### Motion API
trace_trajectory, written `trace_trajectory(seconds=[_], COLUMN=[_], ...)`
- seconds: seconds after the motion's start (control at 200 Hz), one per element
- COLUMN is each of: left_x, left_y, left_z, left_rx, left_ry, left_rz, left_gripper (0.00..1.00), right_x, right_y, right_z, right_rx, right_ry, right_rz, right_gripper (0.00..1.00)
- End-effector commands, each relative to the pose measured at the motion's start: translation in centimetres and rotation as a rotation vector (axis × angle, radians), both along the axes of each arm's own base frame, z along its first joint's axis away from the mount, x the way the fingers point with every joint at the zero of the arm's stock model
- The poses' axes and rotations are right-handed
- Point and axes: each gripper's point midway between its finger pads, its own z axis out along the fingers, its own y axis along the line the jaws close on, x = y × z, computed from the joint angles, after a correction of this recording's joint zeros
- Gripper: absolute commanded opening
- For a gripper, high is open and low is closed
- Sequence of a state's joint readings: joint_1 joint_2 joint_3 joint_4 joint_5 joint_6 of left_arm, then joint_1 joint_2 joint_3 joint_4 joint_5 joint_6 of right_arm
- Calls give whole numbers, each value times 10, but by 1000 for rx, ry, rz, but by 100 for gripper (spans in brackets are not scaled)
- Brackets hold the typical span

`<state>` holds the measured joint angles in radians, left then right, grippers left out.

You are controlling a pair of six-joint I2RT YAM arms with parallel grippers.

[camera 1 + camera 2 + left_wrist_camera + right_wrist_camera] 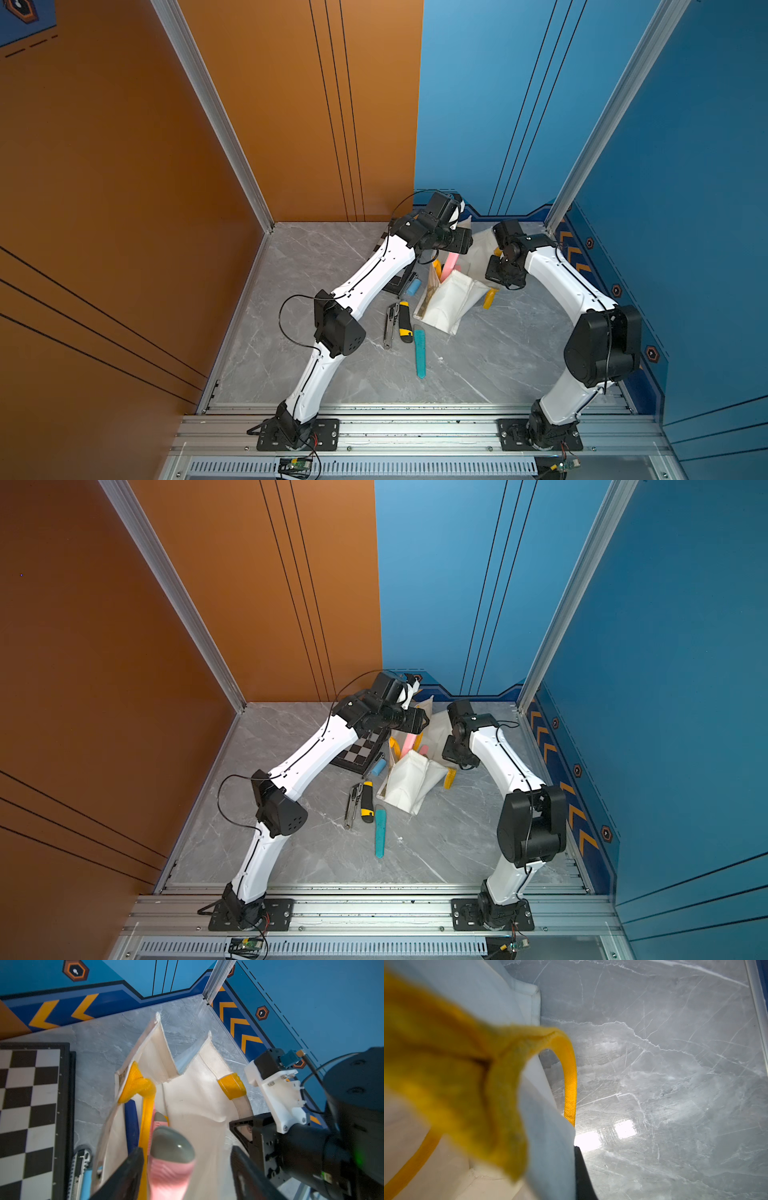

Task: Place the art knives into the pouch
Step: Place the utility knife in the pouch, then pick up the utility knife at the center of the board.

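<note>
One pouch (197,1095); one pink art knife (170,1169) at its mouth, between wide-spread left pincer (187,1150); right pincer (241,1126) clamps pouch rim.

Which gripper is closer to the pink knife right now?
Left. The left gripper is open astride the pink knife at the pouch mouth; the right gripper pinches the pouch rim, apart from it.

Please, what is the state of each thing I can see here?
Left gripper: open, above the pouch.
Pink knife: ungripped, standing in the pouch mouth.
Pouch: mouth open.
Right gripper: shut on the pouch rim.
Teal knife: lying on the table.
Chessboard: lying flat.
</note>
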<state>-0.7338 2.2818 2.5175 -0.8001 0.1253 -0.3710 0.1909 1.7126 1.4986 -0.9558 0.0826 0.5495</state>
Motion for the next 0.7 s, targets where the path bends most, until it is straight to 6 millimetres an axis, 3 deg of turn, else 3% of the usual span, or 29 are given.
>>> trace_trajectory(seconds=[0.0,0.13,0.24,0.335,0.46,0.586,0.696], left_x=[-2,-6,-12,-23,-57,-102,-129], left_y=[5,36,85,138,199,223,226], left_z=[14,51,55,19,-58,-128,-166], left_rx=[-19,34,117,195,329,419,471], left_ry=[-19,-135,-155,-61,106,276,369], left_rz=[-3,62,128,210,280,278,252], left_gripper=[81,82,85,85,85,82,82], right_x=[-6,-7,-8,-11,-13,-14,-15], right_y=[1,-5,-12,-18,-24,-26,-27], right_z=[6,7,7,5,6,7,10], right_rx=[14,11,1,-9,-15,-15,-12], right_ry=[-16,-17,-20,-15,-18,-21,-29], right_rz=[0,-12,-31,-48,-65,-78,-85], right_gripper=[0,0,0,0,0,0,0])
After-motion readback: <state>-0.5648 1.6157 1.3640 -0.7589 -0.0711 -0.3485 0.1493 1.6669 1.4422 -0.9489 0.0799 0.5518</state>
